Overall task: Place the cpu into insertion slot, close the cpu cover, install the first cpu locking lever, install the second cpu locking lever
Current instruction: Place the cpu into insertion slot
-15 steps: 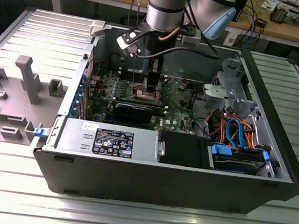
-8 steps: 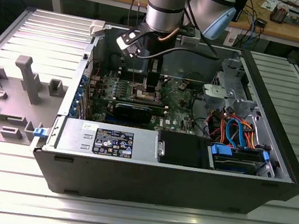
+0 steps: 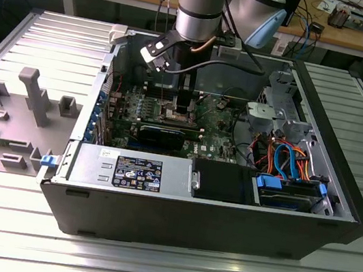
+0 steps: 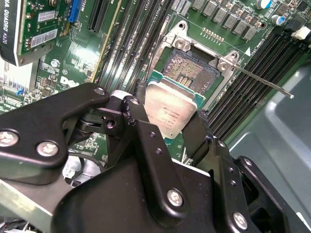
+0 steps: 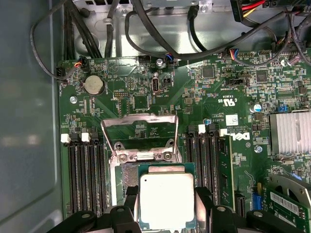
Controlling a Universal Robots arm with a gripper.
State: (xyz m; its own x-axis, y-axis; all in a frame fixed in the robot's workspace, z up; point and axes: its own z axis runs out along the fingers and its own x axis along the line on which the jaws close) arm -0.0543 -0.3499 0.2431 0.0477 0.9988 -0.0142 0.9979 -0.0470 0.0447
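1. cpu [image 5: 166, 201], dull silver top up, is clamped by its edges between the two black fingers [image 5: 127, 195] of the gripper [image 5: 165, 194], which press it from opposite sides in both wrist views.
2. Seen in the second wrist view, the chip [image 4: 170, 109] lies over the near edge of the insertion slot [image 4: 187, 70]. The slot's dark centre shows uncovered beyond the chip. Whether the chip touches the socket cannot be told.
3. Just past the chip in the first wrist view, the cpu cover [image 5: 141, 136] stands raised on its hinge. Its square window is open, and the green board [image 5: 146, 97] shows through it.
4. One thin locking lever [image 4: 257, 78] juts free from the socket's corner, slanting out over the memory slots [image 4: 252, 53].
5. More long memory slots flank the socket on both sides in the first wrist view. Farther back on the board are a round coin battery [image 5: 92, 86] and a finned heat sink [image 5: 290, 132].
6. Black cables [image 5: 160, 34] loop along the far edge of the board against the grey case wall.
7. In the exterior view, the arm [image 3: 199, 8] reaches straight down into the open computer case [image 3: 210, 216], with the gripper [image 3: 183, 105] low over the board. The case rests on a ribbed metal table [image 3: 160, 271].
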